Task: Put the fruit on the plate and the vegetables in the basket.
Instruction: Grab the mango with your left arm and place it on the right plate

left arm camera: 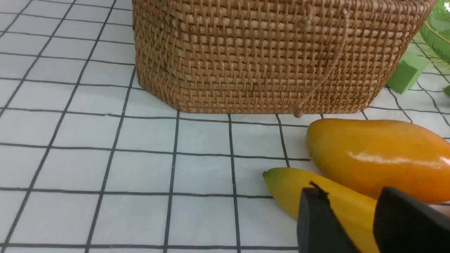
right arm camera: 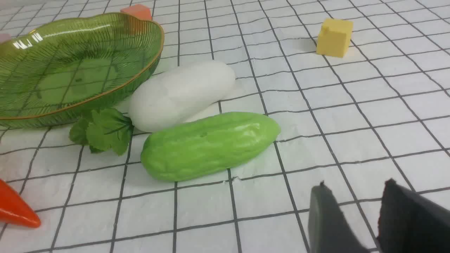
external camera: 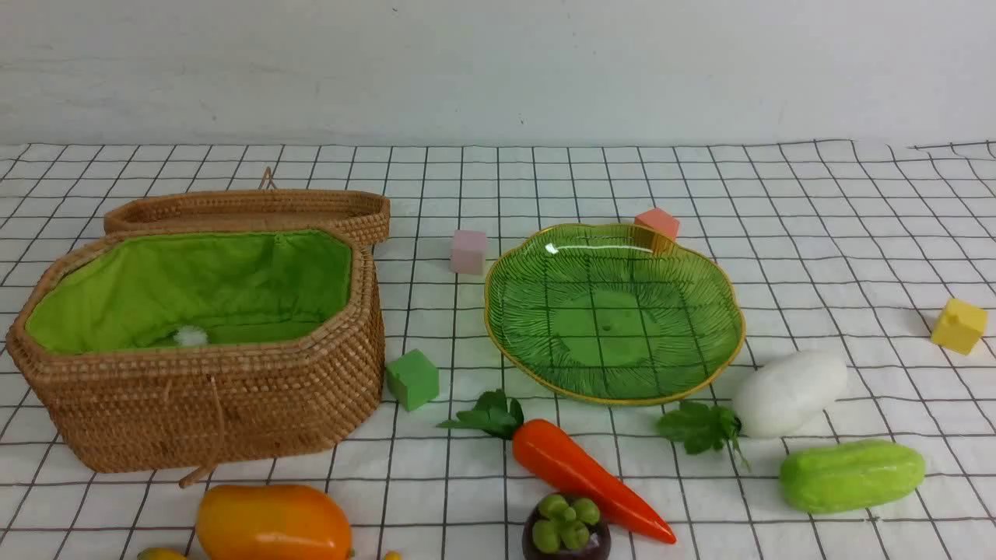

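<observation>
Checked cloth (external camera: 856, 233) is lying flat. Left gripper (left arm camera: 349, 189) is hovering parted by the banana (left arm camera: 291, 186); right gripper (right arm camera: 355, 184) is gaping empty.

There is one octagonal brown woven wicker basket (external camera: 194, 404) and one wavy-edged green glass plate (external camera: 615, 319). The toy fruits number three: orange-yellow oval mango (external camera: 272, 523), dark purple mangosteen (external camera: 566, 529), curved yellow banana (left arm camera: 334, 203). The toy vegetables number three: orange carrot (external camera: 583, 478), white radish (external camera: 790, 393), light green cucumber (external camera: 852, 475). The foam cubes number four: pink cube (external camera: 468, 251), salmon cube (external camera: 657, 224), green cube (external camera: 413, 379), yellow cube (external camera: 959, 326).

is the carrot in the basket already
No, the carrot lies outside the basket, just in front of the plate.
</observation>
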`<state>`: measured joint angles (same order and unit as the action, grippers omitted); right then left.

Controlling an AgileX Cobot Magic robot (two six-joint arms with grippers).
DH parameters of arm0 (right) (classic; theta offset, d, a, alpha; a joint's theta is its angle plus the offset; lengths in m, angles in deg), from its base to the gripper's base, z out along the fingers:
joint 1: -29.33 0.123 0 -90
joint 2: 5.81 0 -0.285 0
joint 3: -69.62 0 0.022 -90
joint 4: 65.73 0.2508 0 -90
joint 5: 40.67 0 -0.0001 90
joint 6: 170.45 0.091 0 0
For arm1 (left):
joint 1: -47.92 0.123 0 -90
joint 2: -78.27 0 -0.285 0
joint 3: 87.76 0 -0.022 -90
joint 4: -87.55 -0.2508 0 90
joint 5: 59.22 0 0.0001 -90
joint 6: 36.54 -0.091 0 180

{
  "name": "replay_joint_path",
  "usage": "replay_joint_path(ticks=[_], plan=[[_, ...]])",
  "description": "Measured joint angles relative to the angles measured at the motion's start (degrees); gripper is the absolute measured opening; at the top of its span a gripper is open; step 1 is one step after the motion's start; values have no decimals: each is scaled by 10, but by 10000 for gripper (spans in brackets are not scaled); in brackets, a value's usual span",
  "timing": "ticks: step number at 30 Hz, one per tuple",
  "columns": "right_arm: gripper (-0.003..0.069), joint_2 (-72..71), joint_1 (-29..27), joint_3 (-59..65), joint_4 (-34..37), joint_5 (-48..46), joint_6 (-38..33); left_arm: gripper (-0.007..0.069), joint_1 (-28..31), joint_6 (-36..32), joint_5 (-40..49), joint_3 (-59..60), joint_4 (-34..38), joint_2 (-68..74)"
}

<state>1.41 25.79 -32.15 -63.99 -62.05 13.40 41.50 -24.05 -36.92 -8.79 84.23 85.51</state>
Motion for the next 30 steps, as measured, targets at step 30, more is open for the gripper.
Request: replay_joint_path(ticks=[30], plan=[[243,0,0,0,0,0,0,239,0,122,-463,-26,211,0]])
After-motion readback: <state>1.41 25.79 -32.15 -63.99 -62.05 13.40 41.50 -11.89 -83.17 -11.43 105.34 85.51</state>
